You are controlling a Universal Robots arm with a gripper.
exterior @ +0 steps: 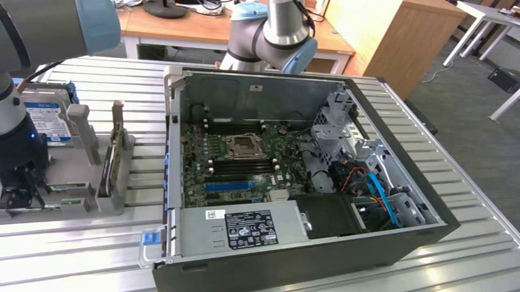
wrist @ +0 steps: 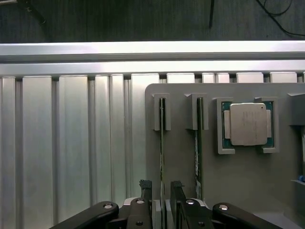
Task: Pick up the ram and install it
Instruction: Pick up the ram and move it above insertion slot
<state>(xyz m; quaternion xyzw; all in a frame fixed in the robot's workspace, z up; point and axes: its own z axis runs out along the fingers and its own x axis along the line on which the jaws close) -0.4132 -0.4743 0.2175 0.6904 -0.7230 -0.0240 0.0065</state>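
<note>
From the wrist view, the gripper (wrist: 161,187) stands released, its two dark fingers (wrist: 145,187) spread to either side of the ram (wrist: 162,143). The ram stands on its long edge in a slot of the grey holder (wrist: 238,186), with a sliver of space showing on each side, so nothing is clamped. A second stick (wrist: 198,143) stands on edge in the neighbouring slot, and the square silver processor chip (wrist: 248,124) lies flat in its own pocket just beyond that. The exterior view adds the wider scene. The open computer case (exterior: 268,243) lies on the ribbed metal table (exterior: 81,249), its motherboard (exterior: 235,161) exposed. The holder is well apart from the case, on the exterior view's left, beside a blue-labelled hard drive (exterior: 42,115). There the gripper is a dark shape low over the holder, and the ram beneath it is probably hidden by the arm.
</note>
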